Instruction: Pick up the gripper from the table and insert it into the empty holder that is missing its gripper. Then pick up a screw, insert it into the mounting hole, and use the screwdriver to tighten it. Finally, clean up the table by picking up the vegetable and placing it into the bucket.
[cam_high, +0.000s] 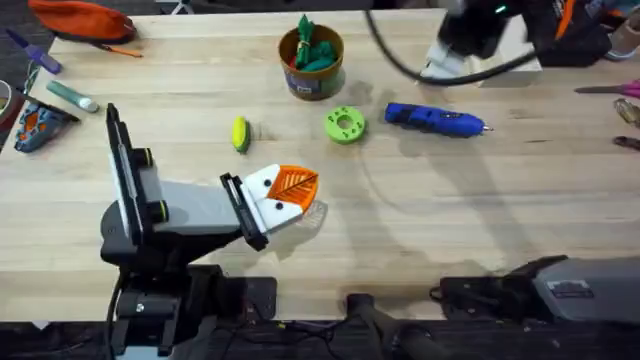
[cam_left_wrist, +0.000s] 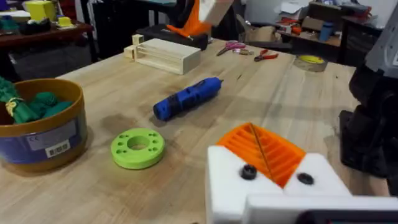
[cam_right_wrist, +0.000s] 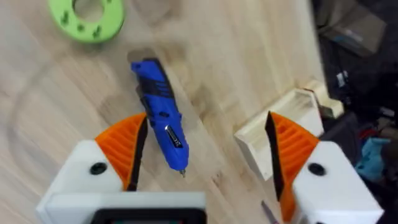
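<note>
The blue screwdriver (cam_high: 435, 119) lies on the table right of a green disc (cam_high: 345, 125). My right gripper (cam_right_wrist: 208, 162) hangs open above the screwdriver (cam_right_wrist: 160, 121), one orange pad on each side of it, not touching. The yellow-green vegetable (cam_high: 240, 133) lies left of the disc. Behind them stands the bucket (cam_high: 311, 60) with dark green leafy toys inside. My left gripper (cam_high: 285, 190) is shut on nothing, its orange pads (cam_left_wrist: 264, 152) pressed together, low over the table near the vegetable. A loose gripper, an empty holder and a screw are out of view.
A pale wooden block (cam_right_wrist: 280, 130) sits just beyond the screwdriver at the table's far right. Pens, an orange pouch (cam_high: 80, 18) and small items lie along the far left edge. Scissors and pliers (cam_left_wrist: 249, 53) lie at the far right.
</note>
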